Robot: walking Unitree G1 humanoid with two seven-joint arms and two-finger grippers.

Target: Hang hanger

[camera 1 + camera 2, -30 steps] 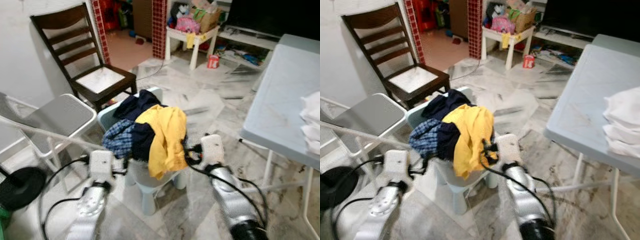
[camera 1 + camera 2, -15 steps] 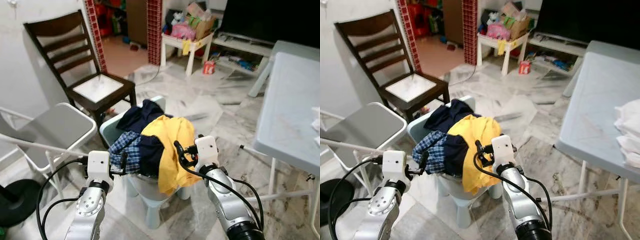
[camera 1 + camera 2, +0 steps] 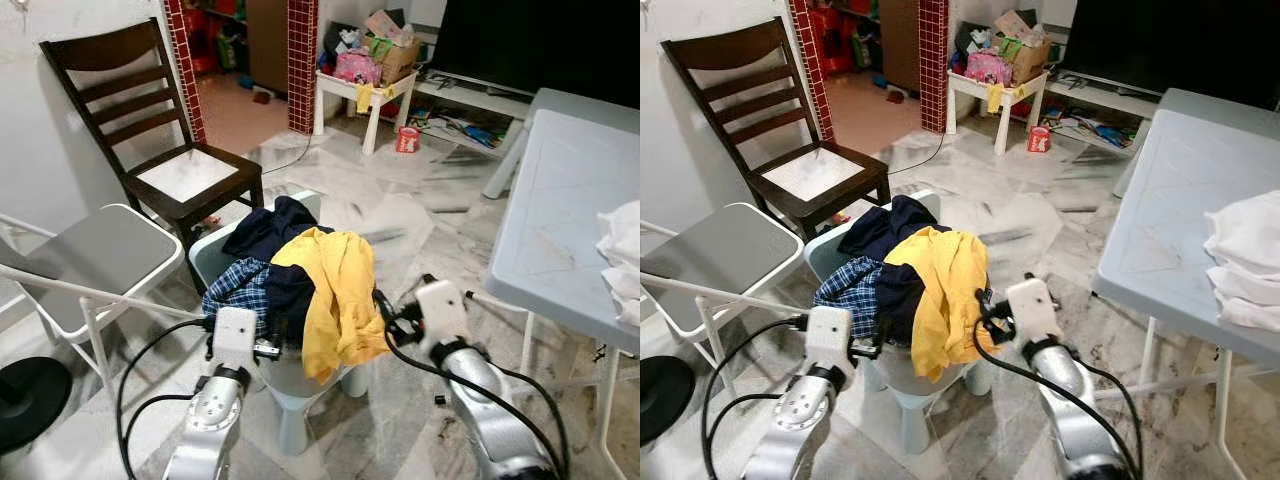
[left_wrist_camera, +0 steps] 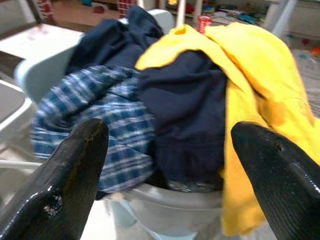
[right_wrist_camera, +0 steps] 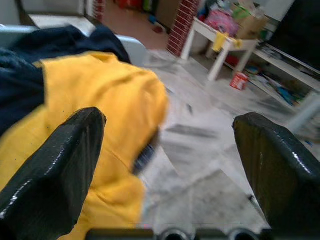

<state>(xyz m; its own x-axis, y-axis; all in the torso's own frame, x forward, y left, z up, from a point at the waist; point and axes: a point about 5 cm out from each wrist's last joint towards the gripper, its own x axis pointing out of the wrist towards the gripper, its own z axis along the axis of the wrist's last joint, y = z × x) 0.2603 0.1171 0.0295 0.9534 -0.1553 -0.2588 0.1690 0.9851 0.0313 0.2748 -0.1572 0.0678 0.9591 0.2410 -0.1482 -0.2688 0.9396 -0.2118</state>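
A small pale plastic chair (image 3: 215, 258) heaped with clothes (image 3: 300, 270) stands directly ahead, blocking the middle. To its left a grey folding chair (image 3: 95, 255) and a dark wooden chair (image 3: 165, 150) crowd that side, with only a narrow strip of floor between them and the heap. On the right, marble floor (image 3: 420, 225) lies open between the heap and the grey table (image 3: 560, 230), whose edge and thin legs bound that passage

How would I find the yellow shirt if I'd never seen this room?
Look in front of the dark wooden chair for the small pale plastic chair heaped with clothes. The yellow shirt drapes over its front edge, the only bright piece beside a navy garment and a blue plaid shirt.
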